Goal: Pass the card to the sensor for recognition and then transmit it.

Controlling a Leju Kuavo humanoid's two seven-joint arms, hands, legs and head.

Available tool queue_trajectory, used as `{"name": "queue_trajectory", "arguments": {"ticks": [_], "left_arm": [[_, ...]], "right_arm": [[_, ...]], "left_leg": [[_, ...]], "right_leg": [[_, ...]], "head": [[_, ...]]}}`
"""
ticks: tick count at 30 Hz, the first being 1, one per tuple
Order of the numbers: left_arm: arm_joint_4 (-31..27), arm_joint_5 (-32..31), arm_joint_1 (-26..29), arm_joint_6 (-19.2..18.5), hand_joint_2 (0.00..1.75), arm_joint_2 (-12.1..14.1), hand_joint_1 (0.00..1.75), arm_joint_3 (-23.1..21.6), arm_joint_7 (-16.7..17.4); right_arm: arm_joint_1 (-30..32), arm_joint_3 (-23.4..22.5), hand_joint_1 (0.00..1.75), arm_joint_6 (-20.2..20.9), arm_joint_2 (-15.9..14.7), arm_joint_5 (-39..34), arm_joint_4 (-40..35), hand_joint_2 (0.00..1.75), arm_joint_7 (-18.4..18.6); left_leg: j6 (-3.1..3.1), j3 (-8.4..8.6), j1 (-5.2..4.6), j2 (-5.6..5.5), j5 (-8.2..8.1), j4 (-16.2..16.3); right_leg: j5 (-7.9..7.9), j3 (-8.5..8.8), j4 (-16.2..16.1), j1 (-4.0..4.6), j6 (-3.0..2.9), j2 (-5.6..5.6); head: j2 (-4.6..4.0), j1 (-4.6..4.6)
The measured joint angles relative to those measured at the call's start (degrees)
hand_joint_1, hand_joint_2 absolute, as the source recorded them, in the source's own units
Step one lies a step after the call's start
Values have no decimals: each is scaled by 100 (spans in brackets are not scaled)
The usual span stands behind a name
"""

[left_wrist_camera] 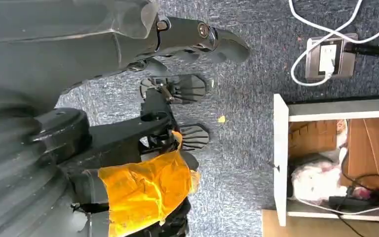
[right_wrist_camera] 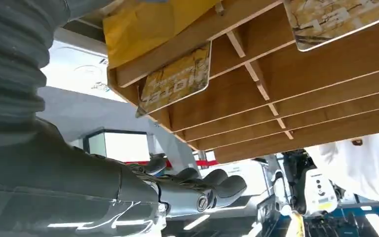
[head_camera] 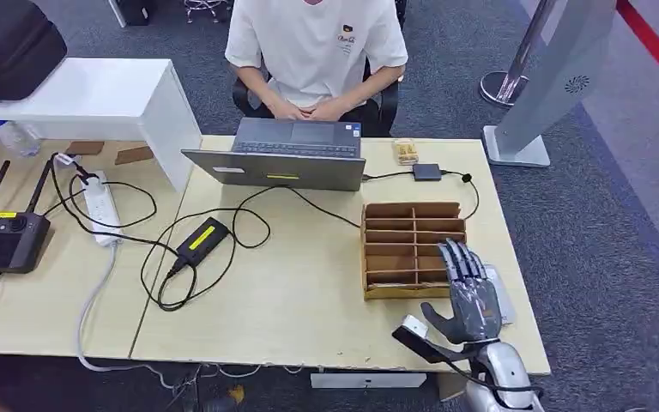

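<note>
The right hand (head_camera: 472,296) is hovering lower right in the head view, fingers spread and holding nothing, beside the wooden divider box (head_camera: 399,245). A card (right_wrist_camera: 175,81) is leaning in one compartment. The left hand (left_wrist_camera: 197,39) is hanging over carpet, seemingly empty-handed.

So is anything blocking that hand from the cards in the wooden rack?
Nothing visible does. The right hand hangs open beside the near right corner of the wooden rack, and the card stands in its slot with only open air between it and the fingers.
</note>
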Motion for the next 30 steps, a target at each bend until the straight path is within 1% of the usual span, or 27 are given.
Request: {"name": "queue_trajectory", "arguments": {"ticks": [6, 15, 28, 29, 30], "left_arm": [[0, 0, -1, 11, 175, -20, 0, 0, 2], [-2, 2, 3, 28, 175, -22, 0, -4, 2], [-2, 50, 15, 33, 175, -2, 0, -7, 28], [-2, 50, 15, 33, 175, 0, 0, -7, 31], [-2, 50, 16, 28, 175, 2, 0, -7, 31]], "right_arm": [[-30, 2, 0, 0, 26, -39, 55, 175, 9], [-28, 20, 0, 0, 26, -105, 55, 175, 153], [46, -2, 0, -7, 17, -175, -59, 175, 140], [54, -2, 157, -7, 17, -181, -66, 175, 140], [61, -2, 175, -7, 17, -188, -72, 175, 140]], "left_leg": [[0, 0, 0, 0, 0, 0], [0, 0, 0, 0, 0, 0], [0, 1, 0, 1, 0, 0], [0, 1, 0, 1, 0, 0], [0, 1, 0, 1, 0, 0]], "right_leg": [[0, 0, 0, 0, 0, 0], [0, 0, 0, 0, 0, 0], [-1, -1, 0, 0, 0, 1], [-1, -1, 0, 0, 0, 1], [-1, -1, 0, 0, 0, 1]], "head": [[0, 0], [0, 0], [0, 0], [0, 0], [0, 0]]}}
